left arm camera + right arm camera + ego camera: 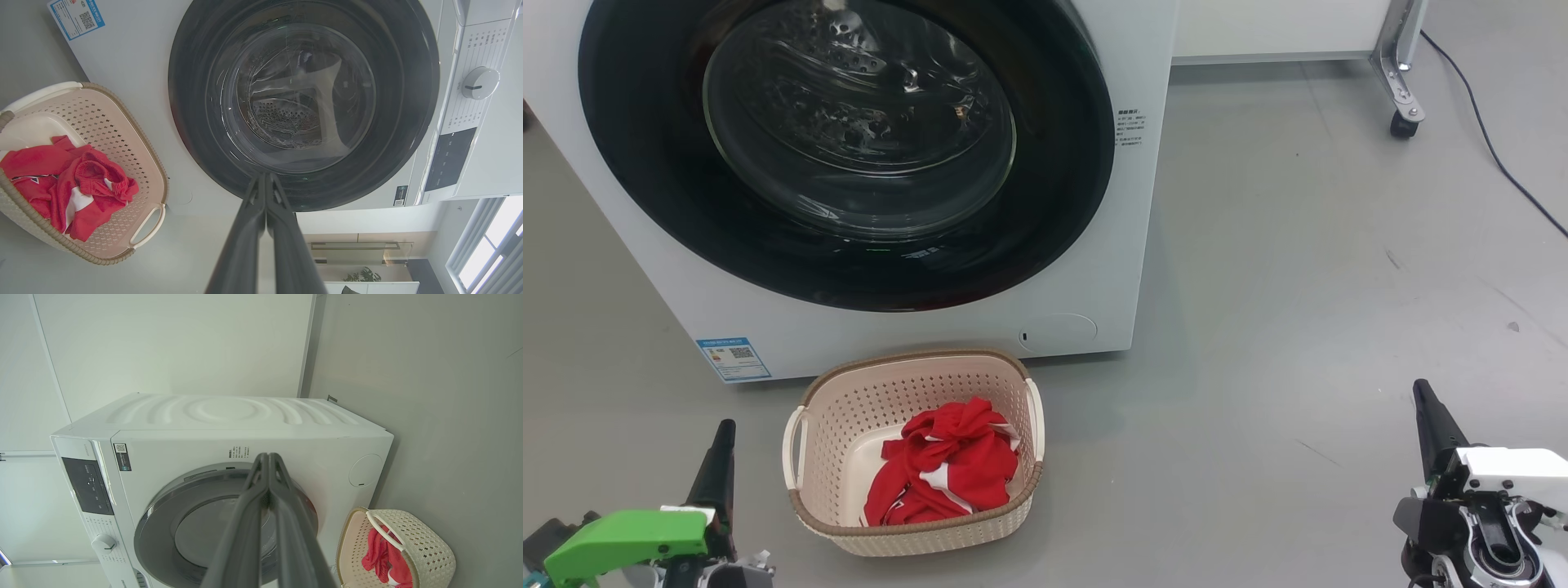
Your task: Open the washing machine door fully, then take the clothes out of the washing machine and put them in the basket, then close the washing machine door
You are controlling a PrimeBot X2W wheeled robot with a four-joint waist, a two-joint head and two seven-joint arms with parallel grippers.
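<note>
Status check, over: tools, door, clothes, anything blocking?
Both shut and empty: left tool, right tool. The washing machine door closed, clothes in the basket. Nothing in the way.

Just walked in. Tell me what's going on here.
The laundry job looks done. The door is shut on the washer. The red clothes lie in the basket on the floor in front of it. The left pincer and right pincer are shut, empty and touching nothing.

Dark tapered fingers [719, 465], green left cover [629, 535], white right cover [1515, 465].
</note>
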